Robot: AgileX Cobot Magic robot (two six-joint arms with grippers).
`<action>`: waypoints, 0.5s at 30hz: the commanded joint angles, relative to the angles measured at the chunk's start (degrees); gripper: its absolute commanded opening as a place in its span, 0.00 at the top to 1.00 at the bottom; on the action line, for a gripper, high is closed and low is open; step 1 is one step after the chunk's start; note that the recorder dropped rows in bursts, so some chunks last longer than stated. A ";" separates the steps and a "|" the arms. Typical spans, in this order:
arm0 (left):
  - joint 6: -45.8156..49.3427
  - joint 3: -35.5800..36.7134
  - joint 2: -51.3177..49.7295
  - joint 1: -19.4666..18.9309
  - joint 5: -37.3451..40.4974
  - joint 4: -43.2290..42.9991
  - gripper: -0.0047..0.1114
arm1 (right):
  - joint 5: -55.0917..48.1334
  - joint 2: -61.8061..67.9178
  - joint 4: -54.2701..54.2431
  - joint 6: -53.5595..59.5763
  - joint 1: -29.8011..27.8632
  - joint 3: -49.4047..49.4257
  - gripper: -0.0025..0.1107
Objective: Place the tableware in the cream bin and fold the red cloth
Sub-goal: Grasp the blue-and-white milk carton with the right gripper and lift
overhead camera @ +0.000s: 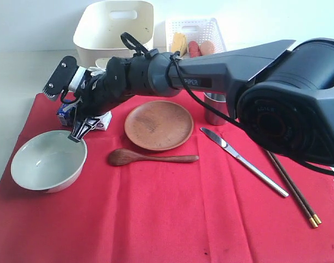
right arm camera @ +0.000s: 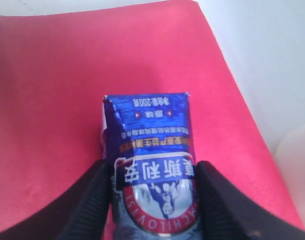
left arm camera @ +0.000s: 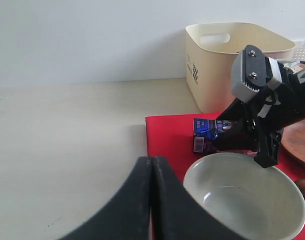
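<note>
None of the tableware is in the cream bin [overhead camera: 115, 30] yet; all of it lies on the red cloth [overhead camera: 172, 230], which is spread flat over the table [left arm camera: 67, 125]. The pale bowl [overhead camera: 46, 164] sits at the cloth's left edge. The wooden plate [overhead camera: 159, 125] is at the middle, with the wooden spoon [overhead camera: 150, 158] just in front of it. The table knife [overhead camera: 243, 161] and the chopsticks [overhead camera: 293, 192] lie toward the right edge, and the steel cup [overhead camera: 213, 112] stands half hidden behind the arm. The bin stands off the cloth beyond its far edge, next to a white lattice basket [overhead camera: 211, 27] holding food.

The right gripper [overhead camera: 67, 108] reaches across the middle to the cloth's far left corner, where a blue carton [right arm camera: 150, 135] lies. We judge this a clearing move: the carton is not tableware, and the cloth cannot be folded with it on top.

The jaws straddle the carton. In the right wrist view the fingers [right arm camera: 87, 200] seem to meet its sides, so we take it that they grip it. The bowl's rim is just beside the nearer finger, outside the jaws, and the other tableware is well apart from them.

The left gripper [left arm camera: 152, 162] hangs over bare table off the cloth's left edge, jaws together and empty, probably to leave the right arm room.
</note>
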State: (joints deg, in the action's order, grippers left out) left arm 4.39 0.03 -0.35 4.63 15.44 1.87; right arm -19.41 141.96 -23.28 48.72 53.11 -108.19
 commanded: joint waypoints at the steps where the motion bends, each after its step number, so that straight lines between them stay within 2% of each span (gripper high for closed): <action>1: -0.15 -0.03 0.35 -0.05 -0.15 0.56 0.95 | -0.90 -1.39 2.97 -1.37 -0.22 -0.18 0.98; 7: -0.15 -0.03 0.35 -0.05 -0.15 0.56 0.95 | -5.89 -6.26 3.11 -1.91 -0.22 -0.18 0.98; 15: -0.15 -0.03 0.35 -0.05 -0.15 0.56 0.95 | -8.57 -15.47 8.65 -12.58 -2.79 -0.18 0.98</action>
State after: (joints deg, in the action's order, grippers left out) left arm 4.39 0.03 -0.35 4.63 15.44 1.87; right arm -28.64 130.78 -17.24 40.44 52.41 -108.19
